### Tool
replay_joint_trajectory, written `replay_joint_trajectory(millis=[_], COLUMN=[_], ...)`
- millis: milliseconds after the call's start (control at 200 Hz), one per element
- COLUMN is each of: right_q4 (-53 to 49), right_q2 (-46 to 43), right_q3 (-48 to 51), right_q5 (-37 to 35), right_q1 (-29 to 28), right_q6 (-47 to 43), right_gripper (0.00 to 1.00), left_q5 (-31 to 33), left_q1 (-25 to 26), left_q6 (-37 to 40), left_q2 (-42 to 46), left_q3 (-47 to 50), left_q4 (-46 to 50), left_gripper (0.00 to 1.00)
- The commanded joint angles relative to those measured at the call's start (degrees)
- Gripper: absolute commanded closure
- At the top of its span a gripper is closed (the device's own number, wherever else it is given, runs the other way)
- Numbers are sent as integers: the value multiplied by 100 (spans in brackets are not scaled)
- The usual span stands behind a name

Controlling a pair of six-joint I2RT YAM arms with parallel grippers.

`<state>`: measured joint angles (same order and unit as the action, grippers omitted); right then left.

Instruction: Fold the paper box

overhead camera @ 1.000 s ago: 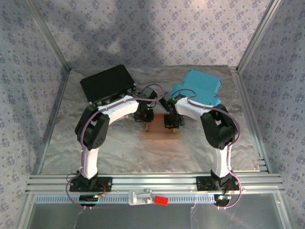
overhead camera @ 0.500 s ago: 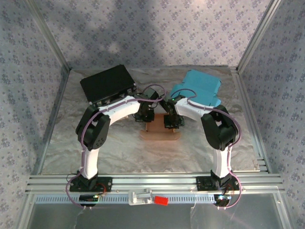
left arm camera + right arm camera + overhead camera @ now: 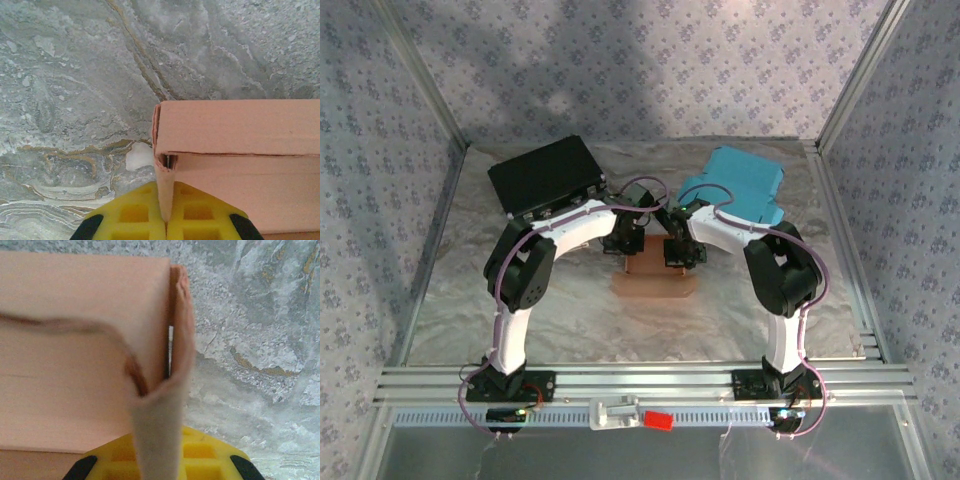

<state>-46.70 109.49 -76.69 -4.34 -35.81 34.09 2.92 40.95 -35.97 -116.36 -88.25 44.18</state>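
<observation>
The paper box (image 3: 655,275) is tan cardboard, lying on the grey marble-patterned table top at mid table, partly folded. My left gripper (image 3: 627,243) is at its far left corner, and in the left wrist view its yellow fingers (image 3: 131,220) are shut on a thin upright side flap (image 3: 165,192) of the paper box (image 3: 240,150). My right gripper (image 3: 681,250) is at the far right corner. There a curled side flap (image 3: 157,435) of the paper box (image 3: 65,390) runs down between the yellow fingers (image 3: 207,457), which are shut on it.
A black case (image 3: 545,174) lies at the back left and a teal case (image 3: 738,184) at the back right, both just behind the grippers. Aluminium frame rails (image 3: 630,382) border the near edge, and patterned walls close the sides.
The left gripper has tightened on the left flap. Both arms and the box stay almost in place.
</observation>
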Motion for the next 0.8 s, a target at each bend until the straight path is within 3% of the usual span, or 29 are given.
replay_joint_trajectory(millis=[0, 180, 255, 345, 440, 635, 795], right_q4=[174, 177, 178, 195, 209, 190, 187], right_q2=[-226, -263, -269, -262, -261, -261, -279], right_q3=[20, 37, 37, 49, 72, 33, 31], right_q5=[-35, -123, -132, -125, -113, -146, -168], right_q1=[-184, -313, -319, -321, -321, -332, -350], right_q6=[82, 149, 146, 150, 143, 149, 146], right_gripper=[100, 100, 100, 100, 100, 100, 100], left_q5=[239, 459, 435, 394, 273, 330, 649], left_q1=[113, 158, 146, 122, 71, 88, 106], left_q6=[-103, -227, -216, -170, -127, -68, -159], left_q2=[40, 103, 98, 113, 32, -43, -21], left_q3=[-3, 79, 46, 36, -23, -52, 30], left_q4=[53, 47, 41, -14, -25, 30, 155], left_gripper=[100, 100, 80, 75, 79, 100, 100])
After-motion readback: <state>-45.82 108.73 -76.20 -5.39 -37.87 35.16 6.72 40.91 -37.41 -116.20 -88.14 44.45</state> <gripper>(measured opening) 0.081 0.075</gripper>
